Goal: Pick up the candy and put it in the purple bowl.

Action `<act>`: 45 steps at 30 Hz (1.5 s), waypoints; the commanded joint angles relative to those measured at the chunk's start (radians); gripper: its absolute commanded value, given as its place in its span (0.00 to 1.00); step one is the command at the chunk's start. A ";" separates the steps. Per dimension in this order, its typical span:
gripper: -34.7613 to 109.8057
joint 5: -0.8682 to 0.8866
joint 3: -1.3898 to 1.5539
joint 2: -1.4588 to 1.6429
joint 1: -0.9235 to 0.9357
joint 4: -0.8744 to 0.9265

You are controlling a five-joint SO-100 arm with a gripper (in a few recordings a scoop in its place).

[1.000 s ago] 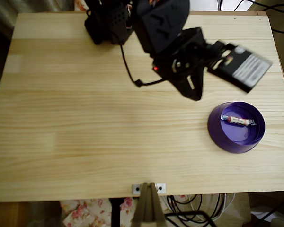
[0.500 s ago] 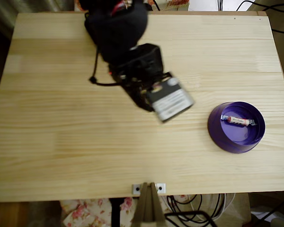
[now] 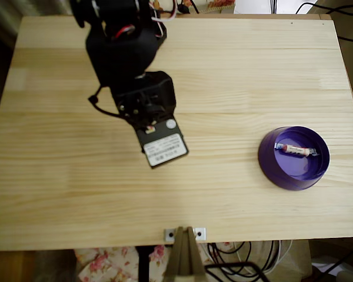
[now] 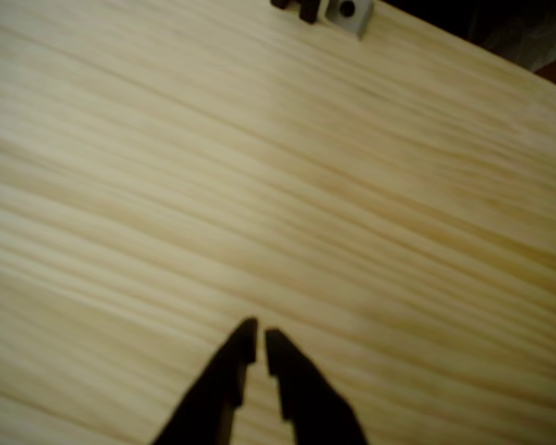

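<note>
The candy (image 3: 295, 150) lies inside the purple bowl (image 3: 270, 167), on its lighter flat bottom, toward the right of the wooden table (image 3: 235, 70) in the overhead view; the gripper (image 4: 260, 347) is well apart from the bowl, over bare wood left of centre; its fingers are almost together, holding nothing, in the wrist view.

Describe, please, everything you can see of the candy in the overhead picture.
The candy is a tiny elongated wrapped sweet: white wrapper, red-orange middle, bluish twisted ends. It lies flat on the lighter violet bottom of the purple bowl, slightly slanted, towards the bowl's upper part in the overhead view. Nothing else touches it.
</note>
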 commanded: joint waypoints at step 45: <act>0.24 0.012 0.310 0.699 0.181 0.318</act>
